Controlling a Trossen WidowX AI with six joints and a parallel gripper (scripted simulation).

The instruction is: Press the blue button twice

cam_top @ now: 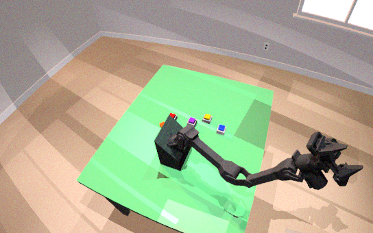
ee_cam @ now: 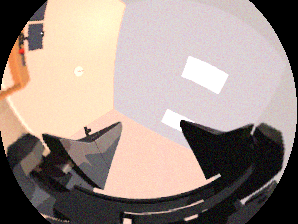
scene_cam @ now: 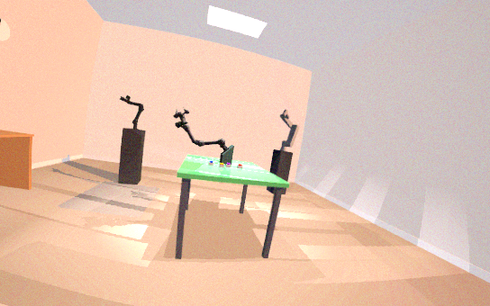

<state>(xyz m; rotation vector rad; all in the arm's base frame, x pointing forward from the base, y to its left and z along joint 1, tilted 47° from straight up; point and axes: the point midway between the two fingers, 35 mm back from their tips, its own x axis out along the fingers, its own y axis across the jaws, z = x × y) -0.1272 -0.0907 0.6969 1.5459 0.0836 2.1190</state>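
The blue button (cam_top: 221, 128) (scene_cam: 211, 163) sits on a pale base on the green table (cam_top: 192, 86) (scene_cam: 230, 179), at the right end of the group of small coloured things in the top view. Its cap looks raised. My gripper (cam_top: 354, 157) (scene_cam: 182, 112) (ee_cam: 151, 123) is open and empty, with the fingers wide apart. It is high up and out past the table's side, far from the blue button. The wrist view shows only walls, ceiling and distant furniture between and beyond the fingers; no button can be made out there.
A yellow button (cam_top: 207, 117) and a purple button (cam_top: 192, 120) sit near the blue one. A red piece (cam_top: 172, 116) and an orange piece (cam_top: 162, 124) are partly hidden by the dark slanted stand (cam_top: 168, 155) (scene_cam: 228, 155) under my arm. Other arms stand on pedestals beyond the table.
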